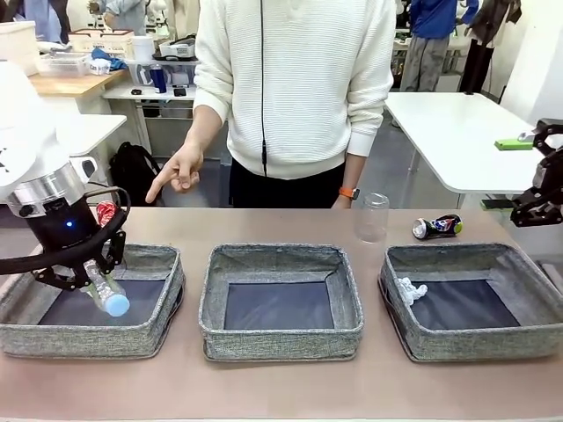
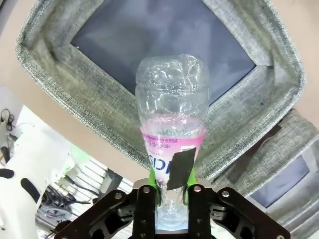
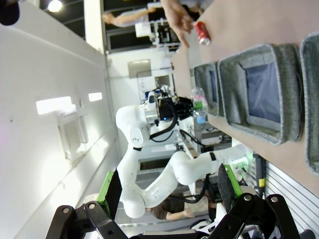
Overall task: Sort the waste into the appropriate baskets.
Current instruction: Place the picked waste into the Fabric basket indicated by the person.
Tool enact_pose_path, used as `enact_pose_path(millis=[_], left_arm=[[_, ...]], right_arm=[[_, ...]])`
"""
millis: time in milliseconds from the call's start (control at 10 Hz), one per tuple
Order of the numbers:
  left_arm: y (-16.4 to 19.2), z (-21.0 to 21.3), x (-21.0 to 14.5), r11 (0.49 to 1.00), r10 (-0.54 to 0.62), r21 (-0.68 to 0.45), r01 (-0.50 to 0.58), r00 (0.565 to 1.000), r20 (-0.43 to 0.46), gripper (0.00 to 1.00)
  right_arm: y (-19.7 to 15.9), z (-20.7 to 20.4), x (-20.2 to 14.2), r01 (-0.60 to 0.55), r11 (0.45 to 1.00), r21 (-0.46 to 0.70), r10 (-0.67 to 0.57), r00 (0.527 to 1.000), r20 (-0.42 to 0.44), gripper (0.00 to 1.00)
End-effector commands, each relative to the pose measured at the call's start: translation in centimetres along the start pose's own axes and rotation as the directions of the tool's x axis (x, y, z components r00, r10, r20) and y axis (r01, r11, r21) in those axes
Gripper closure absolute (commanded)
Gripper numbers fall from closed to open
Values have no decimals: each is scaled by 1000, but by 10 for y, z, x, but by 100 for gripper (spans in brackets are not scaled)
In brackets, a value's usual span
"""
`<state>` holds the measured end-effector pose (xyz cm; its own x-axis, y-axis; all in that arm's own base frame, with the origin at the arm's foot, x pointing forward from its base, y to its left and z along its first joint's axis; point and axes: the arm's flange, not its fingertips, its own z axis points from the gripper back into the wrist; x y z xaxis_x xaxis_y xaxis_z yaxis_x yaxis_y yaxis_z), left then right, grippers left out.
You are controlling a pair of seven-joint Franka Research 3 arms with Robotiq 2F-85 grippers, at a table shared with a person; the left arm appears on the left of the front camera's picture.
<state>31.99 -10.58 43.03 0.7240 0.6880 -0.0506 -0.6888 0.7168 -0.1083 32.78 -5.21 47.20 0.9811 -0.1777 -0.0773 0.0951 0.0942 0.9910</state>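
Baskets: three in row: left basket [image 1: 167, 264], middle basket [image 1: 211, 290], right basket [image 1: 528, 264].
Bottle [image 1: 106, 294]: tilted, cap end low, over left basket, in left gripper [image 2: 169, 191]. Jaws narrow, pads [image 2: 152, 183] against label band. Judged light, thin-walled, slick, crushable; hold at label band, modest force.
Right gripper [image 3: 168, 184]: jaws wide, nothing between.
Cup [image 1: 371, 217]: upright on table [image 1: 281, 387] beyond right basket; likely flimsy.
Dark can [image 1: 437, 227]: near cup.
Red can [image 1: 106, 212]: beyond left basket.
Paper ball [image 1: 409, 290]: in right basket.

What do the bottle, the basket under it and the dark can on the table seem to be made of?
The bottle: clear thin plastic, glossy and crinkled, with a pink label. The basket: grey woven fabric walls, matt; dark flat bottom, material unclear. The dark can: probably thin metal, printed and shiny, dented.
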Motion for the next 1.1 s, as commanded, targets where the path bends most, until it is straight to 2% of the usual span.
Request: enact_pose_path(millis=[0, 100, 200, 400, 800, 900, 1000], left_arm=[[-1, 4, 5, 999, 27, -28, -27, 999, 19, 22], [-3, 4, 5, 999, 21, -33, -20, 1000, 23, 17], [-3, 7, 5, 998, 35, -49, -33, 999, 41, 0], [-2, 9, 6, 994, 62, -92, -56, 996, 66, 0], [3, 11, 10, 990, 46, -132, -40, 998, 43, 0], [3, 15, 9, 952, -106, -297, 76, 991, -86, 0], [7, 23, 9, 853, -290, -491, 178, 943, -162, 0]], right_arm=[[4, 2, -2, 19, 1000, -2, -19, 1000, -5, 0], [4, 2, -2, 19, 1000, -2, -19, 1000, -5, 0], [4, 2, -2, 19, 1000, -2, -19, 1000, -5, 0], [4, 2, -2, 19, 1000, -2, -19, 1000, -5, 0], [4, 2, -2, 19, 1000, -2, -19, 1000, -5, 0], [4, 2, -2, 19, 1000, -2, -19, 1000, -5, 0], [4, 2, -2, 19, 1000, -2, -19, 1000, -5, 0]])
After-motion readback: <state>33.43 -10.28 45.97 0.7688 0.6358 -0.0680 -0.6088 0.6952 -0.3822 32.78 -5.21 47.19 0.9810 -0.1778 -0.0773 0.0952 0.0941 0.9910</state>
